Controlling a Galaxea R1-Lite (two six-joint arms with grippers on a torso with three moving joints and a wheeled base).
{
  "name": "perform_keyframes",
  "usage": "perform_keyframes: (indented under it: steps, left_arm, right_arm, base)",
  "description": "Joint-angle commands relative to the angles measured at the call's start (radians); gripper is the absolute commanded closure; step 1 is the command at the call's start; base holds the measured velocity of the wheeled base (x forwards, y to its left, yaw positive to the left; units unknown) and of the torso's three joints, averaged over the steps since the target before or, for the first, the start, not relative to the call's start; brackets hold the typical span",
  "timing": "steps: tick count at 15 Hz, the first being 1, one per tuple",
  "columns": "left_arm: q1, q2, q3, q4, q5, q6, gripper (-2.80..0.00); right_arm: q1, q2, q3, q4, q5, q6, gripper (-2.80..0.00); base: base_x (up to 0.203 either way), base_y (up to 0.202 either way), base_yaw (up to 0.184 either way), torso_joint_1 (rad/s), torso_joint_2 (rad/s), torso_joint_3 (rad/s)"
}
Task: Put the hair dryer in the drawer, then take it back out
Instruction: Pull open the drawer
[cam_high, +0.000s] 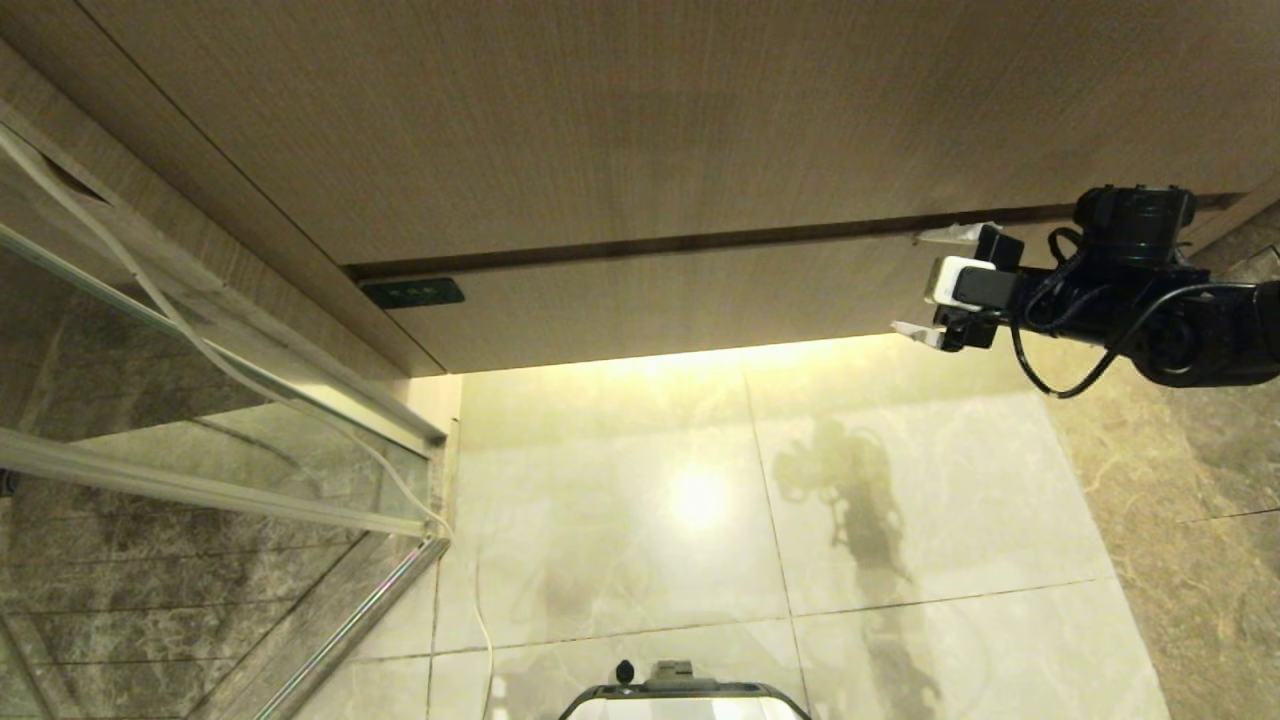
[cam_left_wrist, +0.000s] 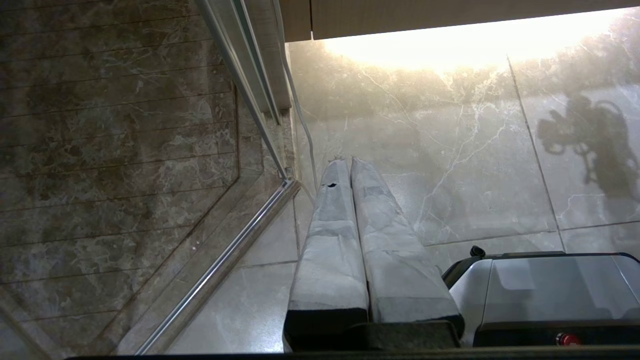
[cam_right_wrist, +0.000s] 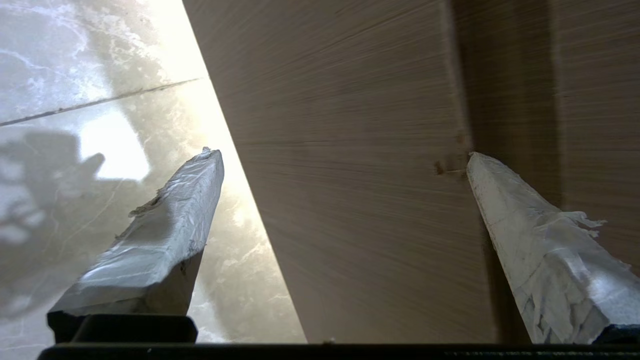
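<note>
A pale marble-tiled bathroom floor (cam_high: 620, 520), lit by a warm glow from beneath the vanity, fills the lower half of the head view. Above it runs the tall, plain light-wood panel (cam_high: 600, 120) of the vanity, and under that, past a dark seam, the narrow flat handle-less front of the wide light-wood drawer (cam_high: 680, 300), which sits pushed in flush and closed. A glass shower partition with a metal frame (cam_high: 200, 430) stands at the robot's left over dark brown marble, with a thin white cord (cam_high: 200, 345) trailing along it to the floor.

The black right arm reaches in from the right edge, its right claw (cam_high: 935, 283) level at the drawer front's right end. The tape-wrapped fingers (cam_right_wrist: 165, 235) are spread wide; the right wrist view shows them straddling the drawer front, one finger out by the lower edge over the floor, the other near the dark seam above, with nothing between them. Whether they touch the wood cannot be told.

The left claw (cam_left_wrist: 348, 165) hangs low beside the robot's white base (cam_left_wrist: 550, 290), pointing at the floor, its two wrapped fingers pressed together and empty.

A small dark green label plate (cam_high: 412, 293) sits at the drawer front's left end. The hair dryer is in none of the views.
</note>
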Motion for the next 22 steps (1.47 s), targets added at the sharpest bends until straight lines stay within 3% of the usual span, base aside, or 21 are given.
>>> perform_keyframes:
  steps: [1, 18, 22]
  left_arm:
    - [0.000, 0.000, 0.000, 0.000, -0.001, 0.000, 0.00]
    - [0.000, 0.000, 0.000, 0.000, 0.001, 0.000, 0.00]
    - [0.000, 0.000, 0.000, 0.000, -0.001, 0.000, 0.00]
  right_arm:
    - [0.000, -0.018, -0.002, -0.005, 0.003, -0.008, -2.80]
    - [0.000, 0.119, -0.094, -0.093, -0.022, 0.013, -2.80]
    - [0.000, 0.117, -0.080, -0.057, -0.123, 0.047, -2.80]
  base:
    - [0.000, 0.000, 0.000, 0.000, 0.00, 0.000]
    - [0.000, 0.000, 0.000, 0.000, 0.00, 0.000]
    - [0.000, 0.000, 0.000, 0.000, 0.00, 0.000]
